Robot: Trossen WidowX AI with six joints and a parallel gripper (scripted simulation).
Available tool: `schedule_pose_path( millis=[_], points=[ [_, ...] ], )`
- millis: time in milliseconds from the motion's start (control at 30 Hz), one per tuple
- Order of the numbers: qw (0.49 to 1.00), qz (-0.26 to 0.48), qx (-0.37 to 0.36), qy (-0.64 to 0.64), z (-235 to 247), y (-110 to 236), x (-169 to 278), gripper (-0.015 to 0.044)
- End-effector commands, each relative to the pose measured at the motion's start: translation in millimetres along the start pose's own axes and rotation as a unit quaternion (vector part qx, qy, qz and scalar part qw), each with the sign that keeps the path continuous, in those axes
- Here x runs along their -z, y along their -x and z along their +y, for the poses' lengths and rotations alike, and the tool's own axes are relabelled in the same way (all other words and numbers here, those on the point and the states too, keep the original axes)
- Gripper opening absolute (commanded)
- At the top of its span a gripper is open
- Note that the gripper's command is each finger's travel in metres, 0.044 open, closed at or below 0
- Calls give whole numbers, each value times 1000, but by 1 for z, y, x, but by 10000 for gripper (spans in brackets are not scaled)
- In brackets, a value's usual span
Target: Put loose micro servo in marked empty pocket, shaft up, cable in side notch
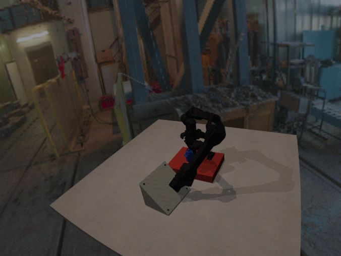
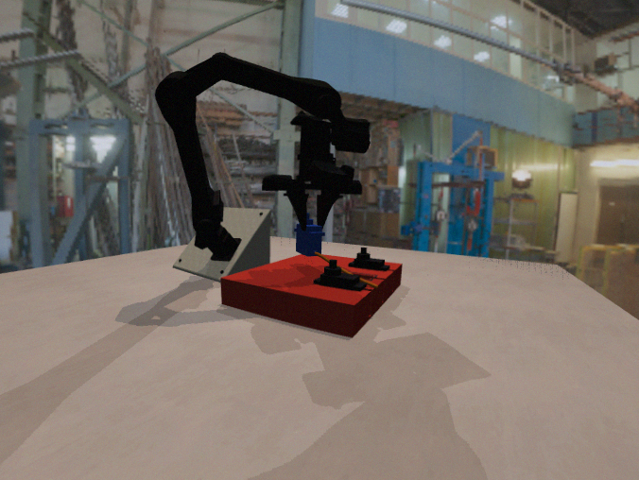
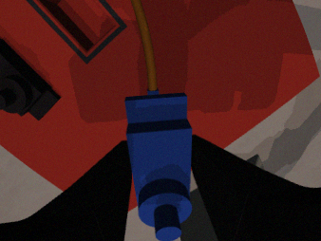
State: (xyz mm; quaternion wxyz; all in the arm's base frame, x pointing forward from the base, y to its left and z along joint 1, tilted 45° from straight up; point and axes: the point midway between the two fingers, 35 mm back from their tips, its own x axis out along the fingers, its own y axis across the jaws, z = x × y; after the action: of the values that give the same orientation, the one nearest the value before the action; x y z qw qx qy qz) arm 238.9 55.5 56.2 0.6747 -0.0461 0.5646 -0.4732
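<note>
- The counter (image 2: 516,361) is a pale, wide slab that carries everything, with long shadows of the arm across it.
- The black arm (image 2: 185,128) rises from a grey wedge-shaped base (image 2: 248,237) and bends over so that its wrist points straight down.
- The red deck (image 2: 289,299) lies flat on the counter just beside the base.
- Two black servos (image 2: 337,278) already sit in the deck, shafts up, on the side away from the base.
- The marked empty pocket (image 3: 76,13), a dark-outlined rectangular recess, shows in the wrist view at upper left, apart from the held part.
- The hand (image 2: 311,219) is clamped on the blue micro servo (image 2: 308,238), one dark finger against each long side.
- The servo hangs above the deck near its edge closest to the base, clear of the surface, with its output shaft (image 3: 167,222) toward the wrist.
- Its orange cable (image 3: 144,29) trails from the body across the red deck, passing beside the pocket.
</note>
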Motion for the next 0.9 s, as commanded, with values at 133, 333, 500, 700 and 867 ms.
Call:
schedule_pose_path(
  millis=[133,333,500,700,867],
  points=[
    [995,-3,-3,97,-2,2,-1,0],
    [980,-3,-2,197,-2,2,-1,0],
    [961,-3,-2,276,-2,2,-1,0],
    [958,-3,-2,287,-2,2,-1,0],
    [958,-4,-2,287,6,3,-12,0]
  ],
)
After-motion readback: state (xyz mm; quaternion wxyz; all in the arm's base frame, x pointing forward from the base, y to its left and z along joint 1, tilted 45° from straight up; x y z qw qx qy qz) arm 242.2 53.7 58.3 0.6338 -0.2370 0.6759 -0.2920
